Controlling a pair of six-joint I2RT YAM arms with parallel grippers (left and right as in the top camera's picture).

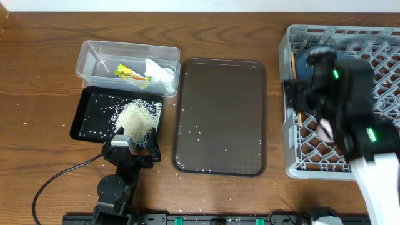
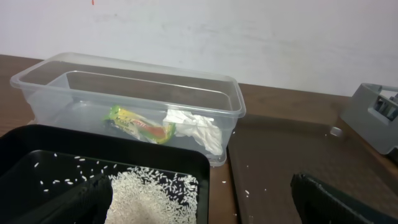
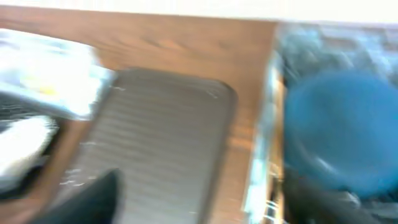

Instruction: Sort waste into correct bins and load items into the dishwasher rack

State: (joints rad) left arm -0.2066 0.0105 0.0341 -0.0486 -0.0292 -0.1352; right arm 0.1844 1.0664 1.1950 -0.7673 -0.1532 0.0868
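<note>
Step in hand: loading the dishwasher rack [image 1: 290,164], judging by the right arm poised over it at the right edge of the overhead frame.
Left end effector [image 2: 208,205]: fingers spread wide, holding nothing, low in the lower left just beside the near corner of the black tray [image 1: 78,123].
Right end effector [image 3: 211,199]: smeared by motion blur; apparently spread with nothing between the fingers, above the rack's left wall.
Tissue [image 1: 160,70] and wrapper [image 1: 128,73]: lying side by side in the clear tub [image 1: 84,49], upper left.
Rice [image 1: 136,115]: heaped in the black tray; stray grains scattered across the brown serving tray [image 1: 219,94] at centre and onto the desk [image 1: 37,75].
Blue bowl [image 3: 336,134]: inside the rack, upper part.
Next move: likely moving the empty right gripper on, then clearing the stray grains.
</note>
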